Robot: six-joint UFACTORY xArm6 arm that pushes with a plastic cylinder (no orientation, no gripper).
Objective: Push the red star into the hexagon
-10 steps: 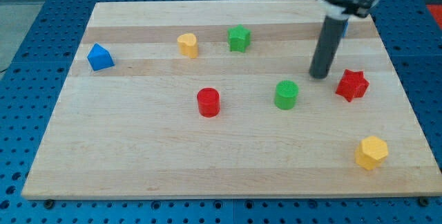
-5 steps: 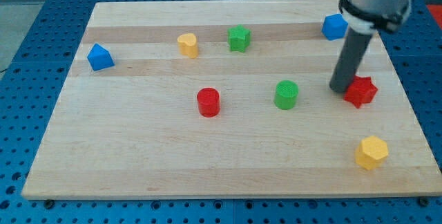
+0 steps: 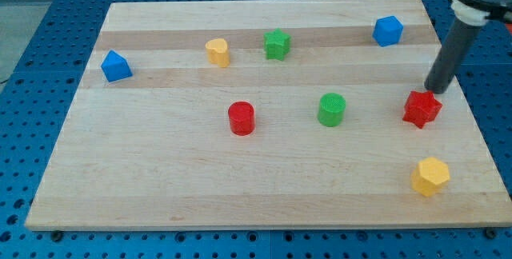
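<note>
Red star sits just below my tip, above yellow hexagon.

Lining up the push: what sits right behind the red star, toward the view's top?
My tip stands just behind the red star, at its upper right. Whether they touch cannot be told. Farther back, a blue block.

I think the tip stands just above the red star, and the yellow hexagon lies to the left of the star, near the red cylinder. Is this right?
Not fully. My tip does stand just above the red star, at its upper right, but the yellow hexagon is not to the left near the red cylinder. It lies below the star, toward the view's bottom right, as the camera view shows.
</note>
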